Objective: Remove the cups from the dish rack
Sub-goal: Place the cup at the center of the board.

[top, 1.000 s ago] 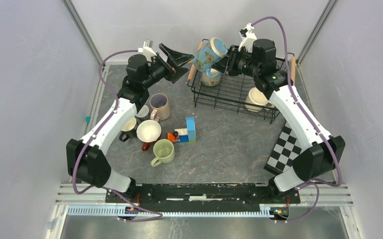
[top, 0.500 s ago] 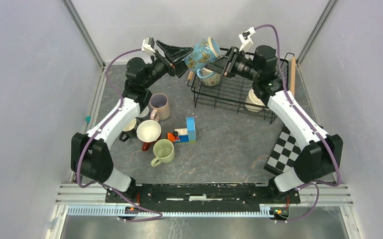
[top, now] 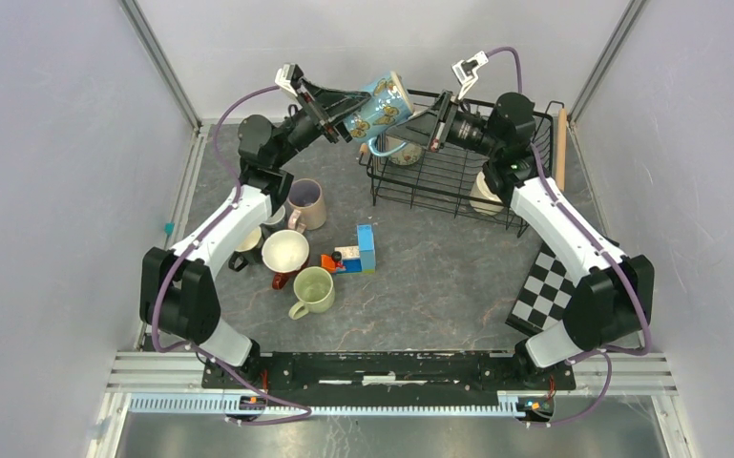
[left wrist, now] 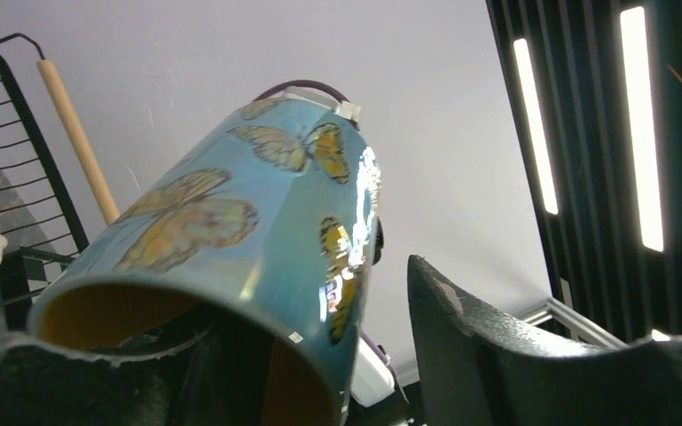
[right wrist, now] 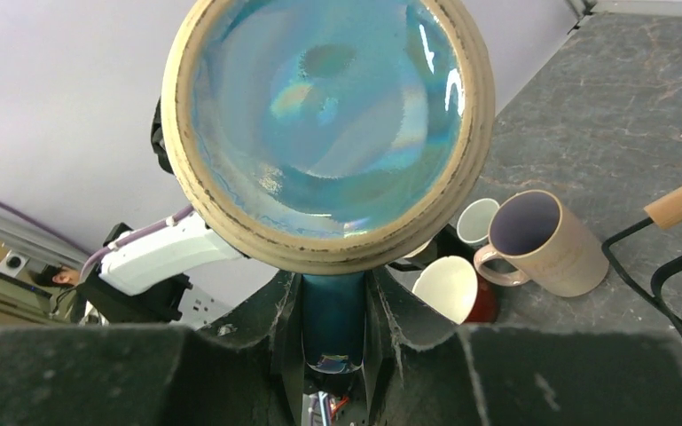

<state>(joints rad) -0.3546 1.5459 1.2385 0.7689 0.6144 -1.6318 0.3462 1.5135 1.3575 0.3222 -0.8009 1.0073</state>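
A blue butterfly mug (top: 380, 103) hangs in the air above the left end of the black wire dish rack (top: 458, 181). My right gripper (top: 423, 131) is shut on its handle; in the right wrist view the handle (right wrist: 333, 306) sits between the fingers under the mug's base (right wrist: 328, 124). My left gripper (top: 346, 103) is open at the mug's mouth. In the left wrist view one finger is inside the mug (left wrist: 231, 231) and the other finger (left wrist: 514, 355) is outside, with a gap. A cream cup (top: 485, 191) and another cup (top: 403, 151) are in the rack.
Several cups stand on the table at the left: pink-beige (top: 304, 202), white-lined dark red (top: 284, 253), pale green (top: 312, 289), grey (top: 272, 218). A blue-and-orange toy block cluster (top: 355, 253) is beside them. A checkered board (top: 544, 286) lies at the right.
My right gripper has carried the butterfly mug left and up, away from the rack. My left gripper has risen to meet it and now straddles the mug's rim.
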